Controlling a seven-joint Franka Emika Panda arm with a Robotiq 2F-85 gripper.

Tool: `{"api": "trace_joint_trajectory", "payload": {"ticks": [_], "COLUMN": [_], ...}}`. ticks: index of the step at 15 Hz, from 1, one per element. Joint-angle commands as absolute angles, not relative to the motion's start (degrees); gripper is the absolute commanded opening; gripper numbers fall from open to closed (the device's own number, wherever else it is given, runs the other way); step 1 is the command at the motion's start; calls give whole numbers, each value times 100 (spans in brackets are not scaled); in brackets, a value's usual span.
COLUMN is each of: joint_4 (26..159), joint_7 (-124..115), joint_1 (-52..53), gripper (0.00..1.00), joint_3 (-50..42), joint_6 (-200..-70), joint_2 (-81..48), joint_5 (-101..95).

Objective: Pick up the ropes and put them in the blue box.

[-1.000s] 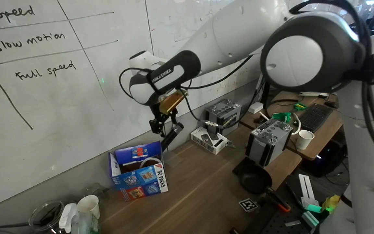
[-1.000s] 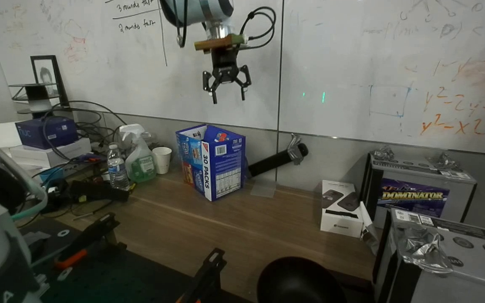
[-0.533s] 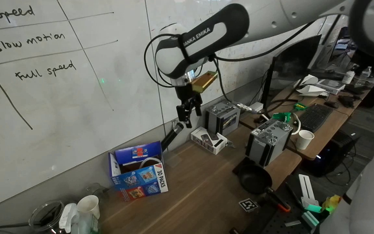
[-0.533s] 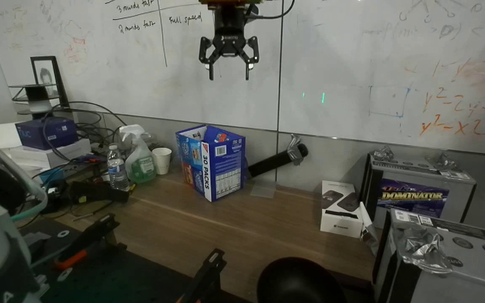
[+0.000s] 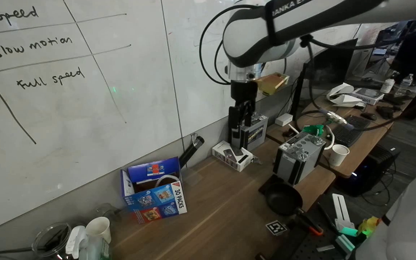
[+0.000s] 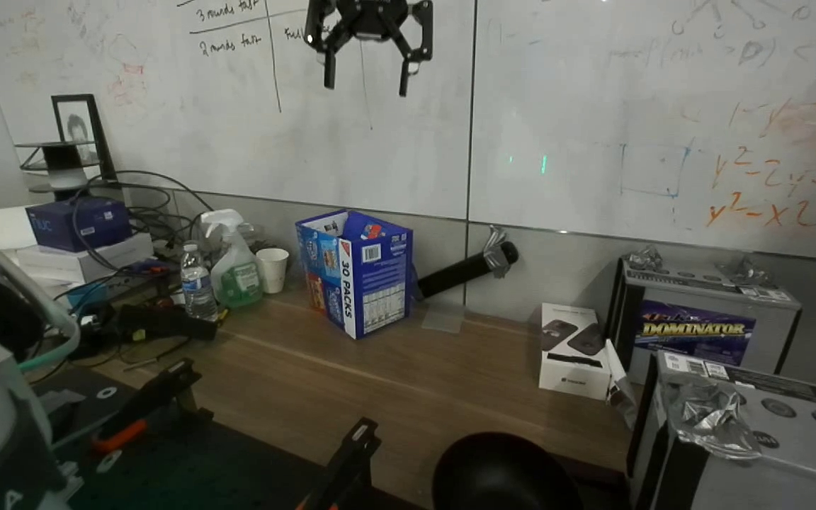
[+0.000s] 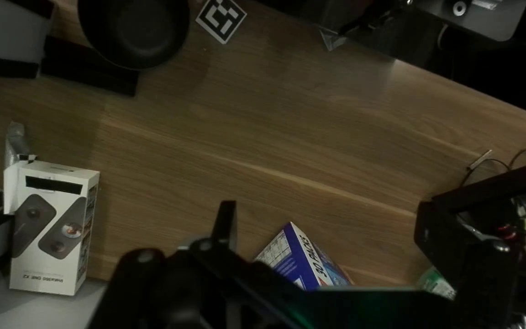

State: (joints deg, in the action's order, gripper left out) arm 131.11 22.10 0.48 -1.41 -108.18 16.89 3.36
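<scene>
The blue box stands upright on the table against the whiteboard wall, its top flaps raised. A white rope curves in a loop inside it, near the rim; the rest of the contents is hidden by the walls. From the side, the blue box shows only its outer faces. My gripper hangs high above the table, jaws wide apart with nothing between them. In the wrist view the same gripper is spread open, and a corner of the blue box appears far below between the fingers.
A white camera carton and grey battery-like blocks stand along the wall. A black pan sits near the table's edge. A spray bottle and paper cup flank the box; a black tube leans behind it.
My gripper has moved away from the blue box, toward the camera carton's side in an exterior view, its jaws staying open. The box and the rope in it have not moved.
</scene>
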Motion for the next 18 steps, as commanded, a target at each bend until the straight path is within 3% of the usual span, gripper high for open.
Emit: {"api": "trace_joint_trajectory", "payload": {"ticks": [1,6,18], "joint_4": [14153,14494,14668], "joint_7": [2333,2137,1798], "joint_1": [62,54,82], "gripper": [100,100,100], "joint_3": [-447,-612,-616], "joint_6": [-10921,-10593,-10435], "joint_2": [3138,3863,3790], "joint_5": [606,386,201]}}
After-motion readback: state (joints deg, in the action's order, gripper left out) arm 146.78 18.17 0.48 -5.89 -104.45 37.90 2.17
